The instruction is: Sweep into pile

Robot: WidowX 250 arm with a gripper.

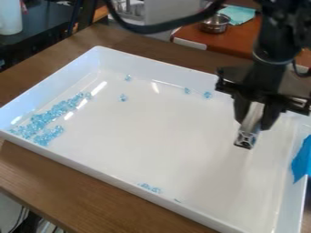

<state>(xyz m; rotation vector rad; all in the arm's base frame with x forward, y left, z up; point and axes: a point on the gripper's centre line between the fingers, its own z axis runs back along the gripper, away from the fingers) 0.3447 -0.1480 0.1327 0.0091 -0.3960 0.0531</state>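
Pincer (254, 122) clamped on silvery tool (247, 136), held end-down, presumably to sweep stray blue beads (208, 95) toward main pile (56, 112) across tray (164, 141) from it.

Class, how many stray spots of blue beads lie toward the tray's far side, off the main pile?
4: two spots right of the pile, two farther right; the gripper may hide more.

A metal bowl (213, 25) and teal cloth (240, 14) sit far right, blue tape (302, 159) at right, a white container (10, 17) far left.
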